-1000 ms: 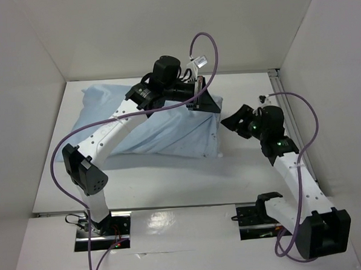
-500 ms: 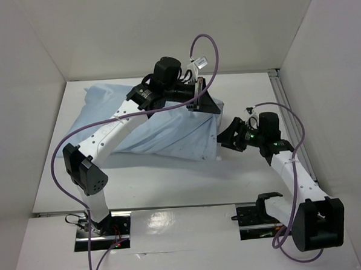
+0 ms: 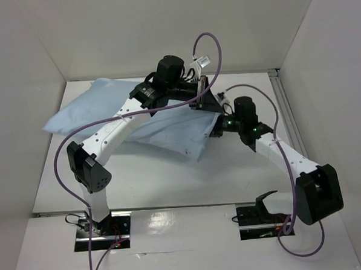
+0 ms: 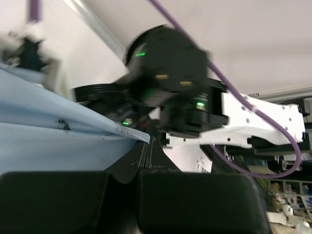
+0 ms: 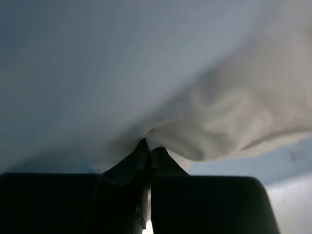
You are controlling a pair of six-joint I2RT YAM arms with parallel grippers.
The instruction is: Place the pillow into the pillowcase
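You are near the end of the stuffing. The pillow sits almost wholly inside the case, which lies across the far left of the bench with its mouth toward the middle. Your left fingers clamp the case's hem. Your right fingers seem to pinch the pillow's white corner at the mouth. Next, that corner probably needs pushing in while the hem draws over it. The 2 wrists crowd each other there, and a purple cable loops close.
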